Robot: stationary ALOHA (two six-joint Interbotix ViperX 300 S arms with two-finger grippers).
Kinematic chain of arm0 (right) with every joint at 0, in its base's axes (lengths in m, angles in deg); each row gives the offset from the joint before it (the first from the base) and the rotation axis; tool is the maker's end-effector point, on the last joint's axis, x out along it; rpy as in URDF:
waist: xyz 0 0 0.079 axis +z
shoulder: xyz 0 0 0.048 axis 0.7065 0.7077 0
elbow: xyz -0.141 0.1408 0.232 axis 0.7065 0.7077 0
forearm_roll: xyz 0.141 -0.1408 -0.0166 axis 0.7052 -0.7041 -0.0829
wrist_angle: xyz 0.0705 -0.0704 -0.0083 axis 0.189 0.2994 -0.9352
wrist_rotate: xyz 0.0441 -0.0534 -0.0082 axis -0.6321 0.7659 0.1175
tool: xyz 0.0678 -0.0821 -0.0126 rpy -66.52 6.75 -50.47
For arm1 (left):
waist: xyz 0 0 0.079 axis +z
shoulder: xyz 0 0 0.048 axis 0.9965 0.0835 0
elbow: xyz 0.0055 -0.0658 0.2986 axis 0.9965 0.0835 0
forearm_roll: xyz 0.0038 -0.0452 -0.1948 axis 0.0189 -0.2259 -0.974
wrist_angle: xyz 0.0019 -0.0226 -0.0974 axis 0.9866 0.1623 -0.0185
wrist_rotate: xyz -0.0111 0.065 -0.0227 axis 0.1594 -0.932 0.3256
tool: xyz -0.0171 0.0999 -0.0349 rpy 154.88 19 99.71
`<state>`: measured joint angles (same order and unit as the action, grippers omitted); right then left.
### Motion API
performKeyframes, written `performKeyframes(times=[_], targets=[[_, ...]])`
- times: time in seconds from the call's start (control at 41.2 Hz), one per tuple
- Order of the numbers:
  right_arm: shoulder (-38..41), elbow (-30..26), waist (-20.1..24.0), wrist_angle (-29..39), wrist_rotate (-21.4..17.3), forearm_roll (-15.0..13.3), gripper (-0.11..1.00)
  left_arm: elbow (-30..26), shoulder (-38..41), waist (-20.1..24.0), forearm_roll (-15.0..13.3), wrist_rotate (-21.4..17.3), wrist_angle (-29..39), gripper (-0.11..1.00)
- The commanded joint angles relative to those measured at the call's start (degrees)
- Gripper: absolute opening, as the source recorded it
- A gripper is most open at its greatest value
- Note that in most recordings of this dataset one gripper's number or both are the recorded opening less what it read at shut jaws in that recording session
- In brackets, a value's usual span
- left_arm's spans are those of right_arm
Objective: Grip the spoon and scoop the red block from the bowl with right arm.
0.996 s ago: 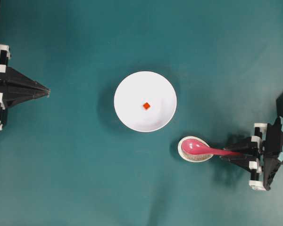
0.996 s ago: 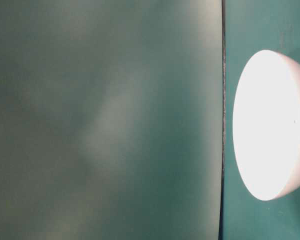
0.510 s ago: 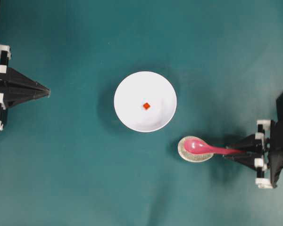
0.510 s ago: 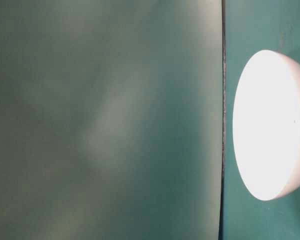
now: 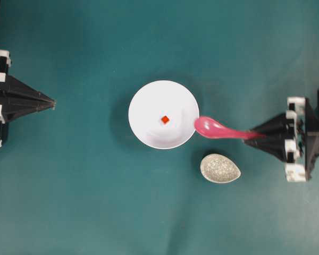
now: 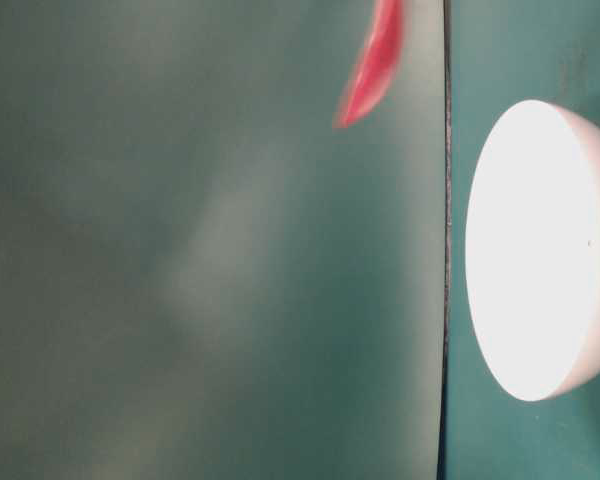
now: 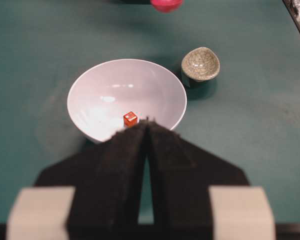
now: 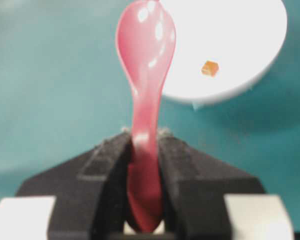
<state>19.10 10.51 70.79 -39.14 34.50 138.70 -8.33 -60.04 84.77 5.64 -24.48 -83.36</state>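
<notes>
Already the right gripper (image 5: pixel 258 135) had its jaws clamped on the handle of the pink spoon (image 5: pixel 219 129), which the right wrist view showed pinched between the two black fingers with the scoop sticking straight out ahead. Seen from overhead, the spoon's long axis ran roughly level across the worktop, handle toward the right edge and scoop pointing left, its tip just at the right rim of the white bowl (image 5: pixel 143 101). From the table-level view the spoon appeared to hang above the worktop rather than rest on it. The red block (image 5: pixel 165 119) sat near the middle of the bowl's floor, to the left of the scoop and a little toward the far edge, so it lay almost on the line of the spoon's axis. The speckled spoon rest (image 5: pixel 220 168) stood apart, nearer the front edge. The left gripper (image 5: pixel 52 102) was closed and parked by the left edge, well apart from the bowl. The scoop probably needed to pass over the rim and dip down toward the block.
</notes>
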Motion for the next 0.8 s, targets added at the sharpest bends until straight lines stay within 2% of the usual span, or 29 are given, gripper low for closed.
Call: performKeyframes(times=[0.0, 0.097, 0.194, 0.316, 0.413, 0.486, 0.559, 0.704, 0.777], targets=[[-2.37, -5.10, -8.00, 9.32, 3.08, -0.18, 0.22, -1.67, 0.18, -0.18, 0.00, 0.00, -0.62, 0.00], [-2.11, -8.96, -16.70, 21.09, 5.62, -0.18, 0.22, -1.76, 0.18, 0.00, 0.00, 0.00, -0.70, 0.00], [-0.26, -12.48, -24.87, 33.49, 5.71, -0.70, 0.22, -1.76, 0.09, 0.44, 0.00, 0.00, -0.70, 0.00], [3.60, -17.31, -32.08, 45.53, 5.71, -2.90, 0.22, -1.85, 0.00, 0.62, 0.00, 0.00, -0.70, 0.00], [6.77, -21.27, -34.72, 51.59, 5.71, -6.15, 0.22, -1.85, 0.00, 0.70, 0.00, 0.00, -0.70, 0.00], [9.67, -24.70, -36.04, 55.99, 5.54, -10.28, 0.22, -1.76, 0.00, 0.62, 0.00, 0.00, -0.70, 0.00], [12.22, -27.42, -36.83, 59.85, 5.01, -13.01, 0.22, -1.85, -0.18, 0.70, 0.00, 0.00, -0.70, 0.00], [17.49, -32.43, -38.41, 67.15, -0.62, -17.14, 0.22, -1.93, -0.88, 0.70, 0.00, -0.35, -0.70, 0.00], [19.95, -35.07, -38.58, 70.31, -5.45, -21.36, 0.22, -2.02, -1.14, 0.70, 0.00, -0.35, -0.53, 0.00]])
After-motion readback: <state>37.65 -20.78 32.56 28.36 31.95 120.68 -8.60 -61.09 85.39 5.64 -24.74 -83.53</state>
